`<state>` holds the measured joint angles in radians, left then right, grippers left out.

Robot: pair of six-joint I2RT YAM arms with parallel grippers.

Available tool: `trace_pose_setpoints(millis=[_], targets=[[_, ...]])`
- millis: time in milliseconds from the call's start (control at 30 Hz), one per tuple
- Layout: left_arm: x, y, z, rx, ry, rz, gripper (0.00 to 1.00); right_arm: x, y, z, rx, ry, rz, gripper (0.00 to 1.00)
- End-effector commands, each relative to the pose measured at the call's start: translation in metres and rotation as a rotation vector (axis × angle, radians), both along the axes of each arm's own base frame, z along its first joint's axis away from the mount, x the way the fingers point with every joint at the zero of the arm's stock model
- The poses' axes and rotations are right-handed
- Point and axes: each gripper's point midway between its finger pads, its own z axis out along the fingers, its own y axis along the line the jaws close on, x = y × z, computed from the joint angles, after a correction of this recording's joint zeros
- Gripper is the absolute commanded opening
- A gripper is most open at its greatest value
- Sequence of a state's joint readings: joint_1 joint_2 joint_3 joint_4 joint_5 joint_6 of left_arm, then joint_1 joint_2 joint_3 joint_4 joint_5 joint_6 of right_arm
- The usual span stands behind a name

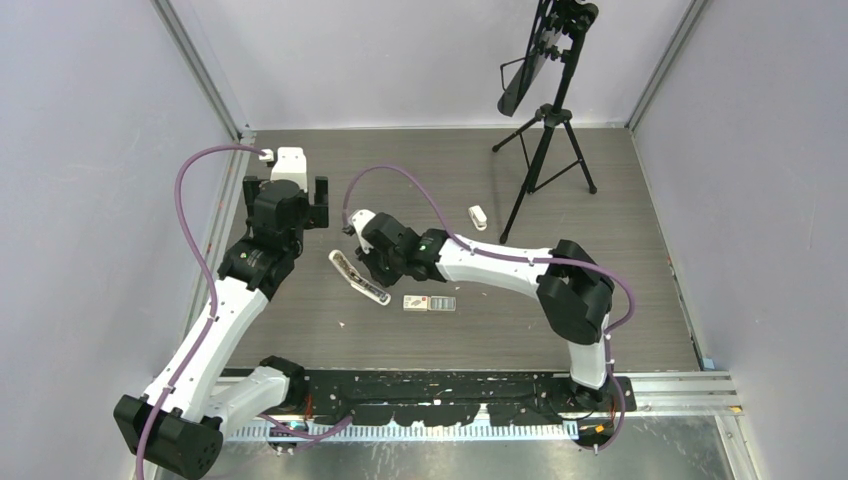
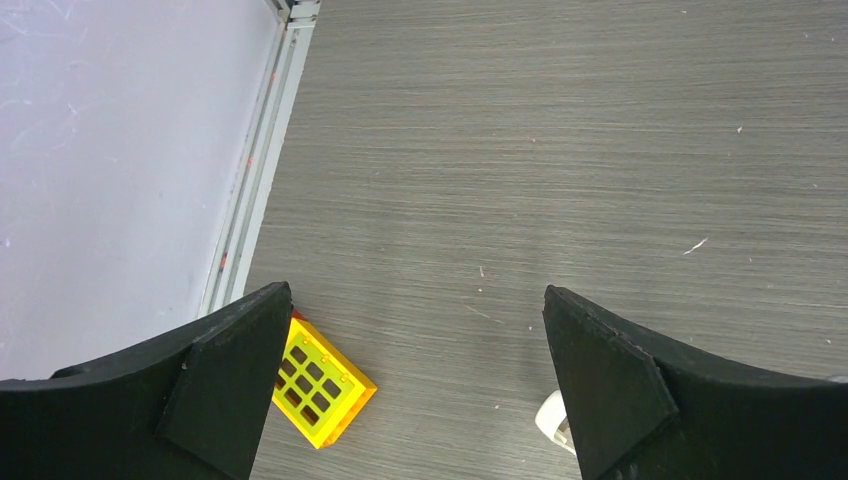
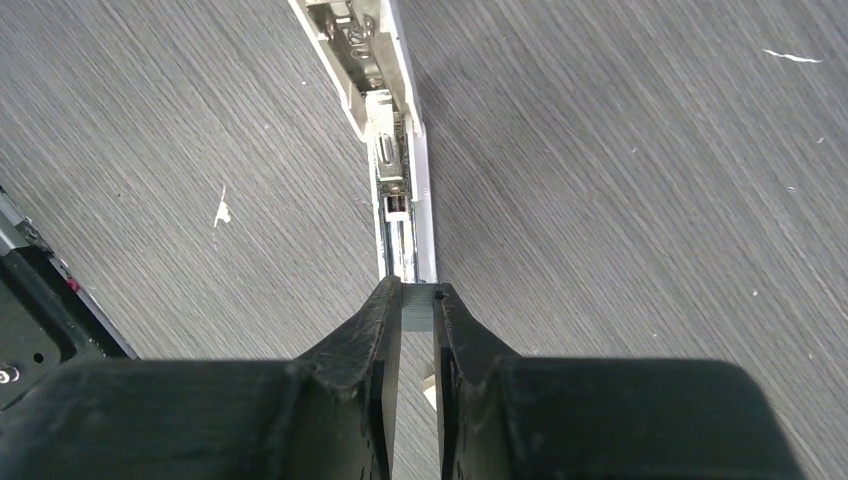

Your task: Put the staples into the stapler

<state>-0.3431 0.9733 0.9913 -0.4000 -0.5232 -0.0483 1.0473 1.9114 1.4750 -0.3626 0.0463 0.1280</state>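
The right pincer [image 3: 417, 291] pinches the staples [image 3: 418, 308], a grey strip. The open stapler [image 3: 398, 150] lies just ahead of its tips (left pincer [image 2: 415, 295] spread, well apart). Any tilt could catch the strip on the channel wall and snap it.

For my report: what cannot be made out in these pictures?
Right wrist view: the stapler runs off the top edge; the fingers, pinching staples, hide its near end.
Left wrist view: a finger covers most of a white object.
Top view: staples box print too small.
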Motion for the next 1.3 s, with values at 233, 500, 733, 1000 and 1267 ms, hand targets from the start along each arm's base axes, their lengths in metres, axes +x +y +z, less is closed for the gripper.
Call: trace_pose_setpoints(millis=[233, 500, 733, 1000, 1267], targets=[[0.005, 0.000, 0.009, -0.024, -0.050, 0.018, 1.00, -0.009, 0.016, -0.015, -0.008, -0.017, 0.059, 0.15], [0.005, 0.000, 0.009, -0.024, -0.050, 0.016, 1.00, -0.015, 0.024, -0.020, -0.022, -0.027, 0.084, 0.15], [0.005, 0.000, 0.010, -0.025, -0.053, 0.016, 1.00, -0.013, 0.026, -0.026, -0.035, -0.035, 0.084, 0.16], [0.005, -0.001, 0.009, -0.025, -0.050, 0.014, 1.00, -0.012, 0.028, -0.015, -0.032, -0.068, 0.087, 0.16], [0.006, -0.003, 0.008, -0.027, -0.046, 0.007, 1.00, -0.011, 0.032, -0.001, -0.015, -0.102, 0.095, 0.16]])
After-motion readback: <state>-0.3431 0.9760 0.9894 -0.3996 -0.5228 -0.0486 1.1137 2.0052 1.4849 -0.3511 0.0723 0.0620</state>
